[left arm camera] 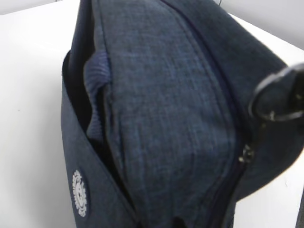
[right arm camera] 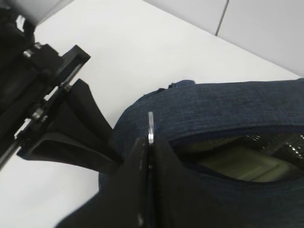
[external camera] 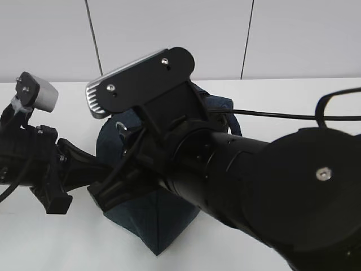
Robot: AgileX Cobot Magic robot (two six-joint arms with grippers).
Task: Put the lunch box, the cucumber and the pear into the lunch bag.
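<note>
Right wrist view shows you the right claw (right arm camera: pixel 148 161) pinched on the metal ring pull (right arm camera: pixel 150 127) of the lunch bag (right arm camera: pixel 228 109); the lunch box (right arm camera: pixel 237 164) seems inside; left claw's state unclear.

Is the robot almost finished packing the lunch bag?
Probably. Through the gap in the lunch bag, something pale green like the lunch box shows against silvery lining. The right gripper pinches the metal zipper ring; the left gripper presses against the bag's side. The cucumber and pear aren't visible anywhere, so I can't tell whether they're packed. The zipper isn't fully closed.
</note>
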